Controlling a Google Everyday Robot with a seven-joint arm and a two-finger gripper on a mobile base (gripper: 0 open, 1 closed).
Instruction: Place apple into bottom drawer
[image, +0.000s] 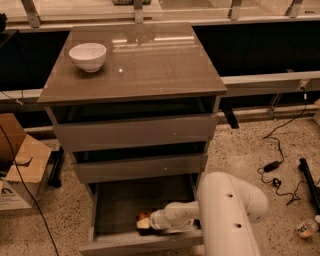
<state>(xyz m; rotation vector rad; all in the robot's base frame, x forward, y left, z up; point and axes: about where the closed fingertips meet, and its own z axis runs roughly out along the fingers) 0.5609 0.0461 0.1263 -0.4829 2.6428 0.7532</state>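
The bottom drawer (116, 200) is pulled open at the foot of the cabinet, with its dark box interior showing. The apple (143, 220) is a small red-orange and yellowish lump low inside the drawer, near the front middle. My gripper (148, 220) reaches in from the right on a white arm and sits right at the apple, low in the drawer. The arm's wrist hides the fingers.
A white bowl (88, 55) stands on the cabinet top (150, 65) at the back left. Two shallower drawers (135, 132) above are partly out. Cardboard boxes (20, 165) stand left on the floor; cables (280, 170) lie at right.
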